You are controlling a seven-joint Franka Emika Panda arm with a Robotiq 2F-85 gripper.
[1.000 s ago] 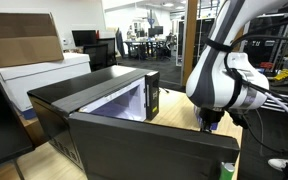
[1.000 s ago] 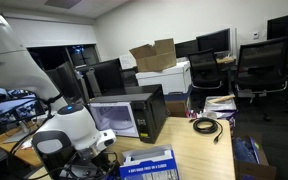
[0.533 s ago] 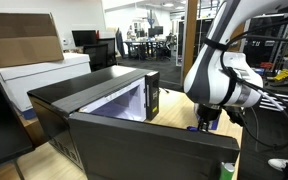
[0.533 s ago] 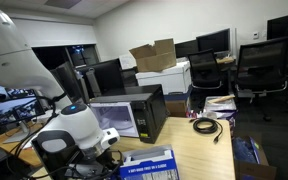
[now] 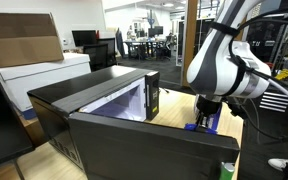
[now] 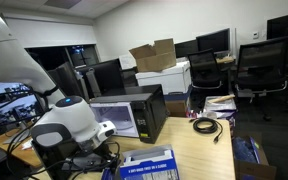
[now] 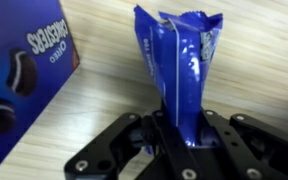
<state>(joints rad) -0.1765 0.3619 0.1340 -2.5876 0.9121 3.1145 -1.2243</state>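
In the wrist view my gripper [image 7: 181,135] is shut on a blue Oreo snack packet [image 7: 179,70]. The packet stands upright between the two fingers and its crimped top sticks out beyond them. A blue Oreo box [image 7: 19,80] lies on the wooden table [image 7: 259,70] just left of the packet. In an exterior view the gripper [image 5: 203,114] hangs over the table beside the black microwave [image 5: 104,100], with a bit of the blue packet [image 5: 198,123] showing under it.
The microwave's door [image 5: 144,148] stands open toward the arm. In an exterior view the Oreo box [image 6: 149,164] lies at the table's front edge and a coiled black cable [image 6: 206,125] lies farther along. Office chairs, monitors and boxes stand behind.
The jaws have closed onto the blue packet. The arm has shifted and risen slightly.
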